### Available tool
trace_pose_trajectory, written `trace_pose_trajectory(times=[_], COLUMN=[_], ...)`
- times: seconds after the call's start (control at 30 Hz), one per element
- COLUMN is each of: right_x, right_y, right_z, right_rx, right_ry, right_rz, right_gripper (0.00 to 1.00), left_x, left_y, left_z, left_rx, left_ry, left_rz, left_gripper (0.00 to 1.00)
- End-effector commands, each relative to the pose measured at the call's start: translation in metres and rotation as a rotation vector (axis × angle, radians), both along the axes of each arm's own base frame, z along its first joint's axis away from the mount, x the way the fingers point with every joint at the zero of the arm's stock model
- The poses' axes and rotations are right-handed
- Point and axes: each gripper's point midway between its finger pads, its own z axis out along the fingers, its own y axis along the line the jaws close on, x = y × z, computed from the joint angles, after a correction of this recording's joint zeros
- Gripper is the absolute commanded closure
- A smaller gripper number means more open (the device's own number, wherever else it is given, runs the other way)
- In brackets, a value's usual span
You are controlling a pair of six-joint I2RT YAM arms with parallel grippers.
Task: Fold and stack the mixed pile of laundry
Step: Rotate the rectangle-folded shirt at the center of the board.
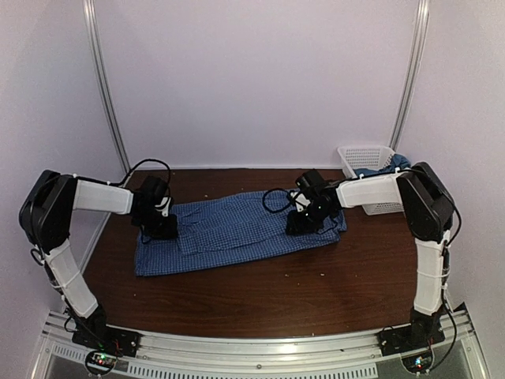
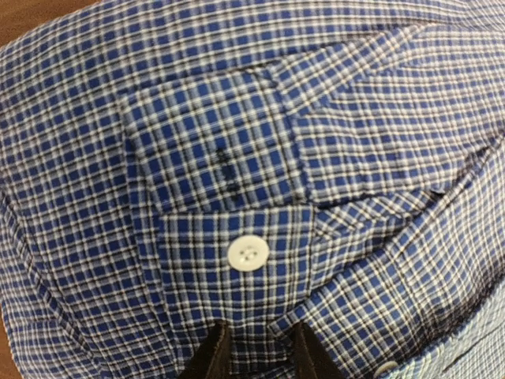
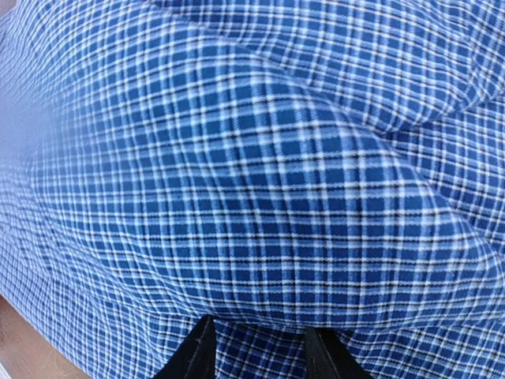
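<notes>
We see the shirt [image 1: 237,229] spread flat on the table [image 1: 237,304], the right gripper [image 3: 260,355] part open at a raised fold and the left gripper [image 2: 259,359] straddling cloth below a button [image 2: 248,253] (whether clamped, we cannot tell), presumably so both ends lift together.

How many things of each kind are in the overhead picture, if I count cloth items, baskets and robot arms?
Cloth items: 2 (checked shirt, blue cloth)
Baskets: 1 (white basket)
Robot arms: 2 (left arm, right arm)
Total: 5
</notes>
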Motion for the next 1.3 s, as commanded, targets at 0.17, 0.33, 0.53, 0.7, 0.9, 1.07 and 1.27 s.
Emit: trace_pose_trajectory(times=[0.17,0.33,0.53,0.7,0.9,1.07,1.27], right_x=[0.04,0.032,0.023,0.022,0.011,0.004,0.007], right_y=[-0.023,-0.051,-0.063,-0.063,-0.064,-0.067,-0.076], right_z=[-0.001,-0.002,0.011,0.024,0.033,0.028,0.038], right_rx=[-0.131,-0.156,-0.119,-0.104,-0.083,-0.081,-0.115], right_ry=[-0.032,-0.02,-0.037,-0.061,-0.053,-0.048,-0.069], right_rz=[0.022,-0.007,0.004,0.012,-0.013,-0.037,-0.06], right_gripper=[0.6,0.6,0.6,0.59,0.59,0.59,0.58], left_x=[-0.088,-0.069,-0.085,-0.104,-0.08,-0.038,-0.018], left_y=[0.0,0.005,0.021,0.029,0.007,-0.011,-0.03], left_z=[-0.002,0.048,0.05,0.033,0.063,0.081,0.066], left_rx=[-0.051,-0.115,-0.085,-0.048,-0.144,-0.128,-0.149], left_ry=[0.096,-0.012,0.038,0.111,0.0,-0.076,-0.036], left_rz=[-0.016,0.027,0.05,0.041,-0.035,-0.099,-0.146], left_gripper=[0.58,0.44,0.42,0.48,0.53,0.53,0.54])
